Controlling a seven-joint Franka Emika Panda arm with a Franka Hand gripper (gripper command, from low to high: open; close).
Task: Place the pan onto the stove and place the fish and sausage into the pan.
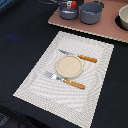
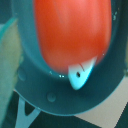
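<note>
The pan (image 1: 68, 11) is seen already set on the stove (image 1: 100, 25), at the far edge of the exterior view, just beside the larger grey pot (image 1: 91, 12). In the wrist view the sausage (image 2: 70, 32) fills most of the frame directly over the pan's interior (image 2: 30, 75), and the white tip of the fish (image 2: 81, 74) shows beneath it, lying inside the pan. So the pan step and the fish step appear done; the sausage is judged to be at or just above its place, with release and withdrawal remaining.

Whether the sausage rests on the pan floor or hangs above it cannot be told, as the wrist picture is badly blurred. The pincer itself is open, but exactly how far, and whether it is still moving, cannot be told. In the exterior view only a small red patch (image 1: 73, 4) shows above the pan, probably the sausage. On the dark bench (image 1: 20, 45) a placemat (image 1: 35, 80) carries a plate (image 1: 68, 66), a knife (image 1: 78, 56) and a fork (image 1: 65, 80), untouched by the task.
</note>
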